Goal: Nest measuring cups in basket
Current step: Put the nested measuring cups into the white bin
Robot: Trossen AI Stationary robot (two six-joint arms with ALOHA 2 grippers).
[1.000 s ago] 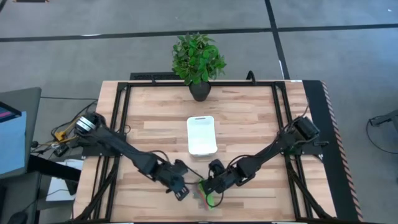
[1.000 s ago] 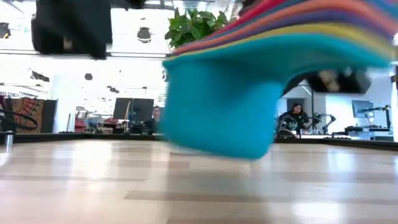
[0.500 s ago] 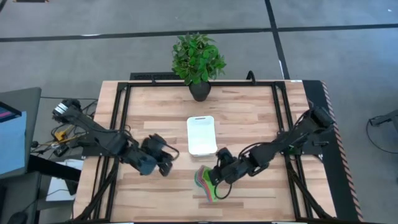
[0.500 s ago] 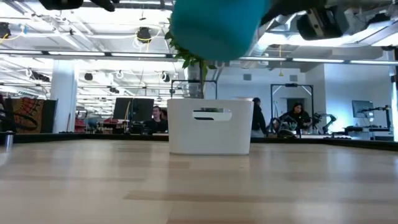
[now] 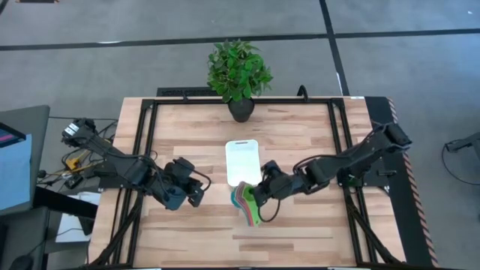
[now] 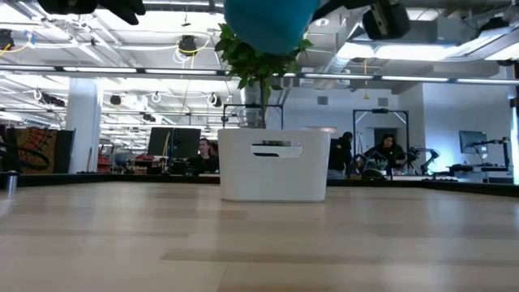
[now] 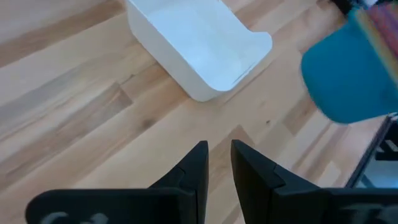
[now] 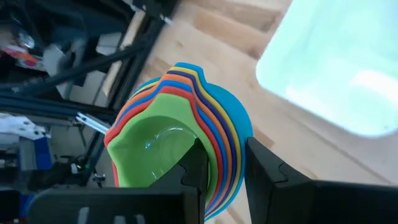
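Note:
The measuring cups are nested in one stack: green innermost, teal outermost, the flat handles fanned toward the near edge. My right gripper is shut on the stack and holds it in the air just near of the white basket. In the low view the teal bottom hangs high above the table, in front of the basket. My left gripper is slightly open and empty, above the table left of the stack, pointing at the basket. My right gripper pinches the stack's wall: one finger is inside the green cup and the other finger is outside the teal cup's wall. It comes slanting down from the table's right. The stack is lifted clear and tilted.
A dark pot with a leafy plant stands at the far edge behind the basket. Black frame rails run along the table's left and right sides. Bare wood lies on both sides of the basket. People sit in the room beyond the table.
My right gripper has lifted the cup stack off the table near the near edge and carried it up and toward the basket. My left gripper has drawn back from the stack toward the table's left and far side.

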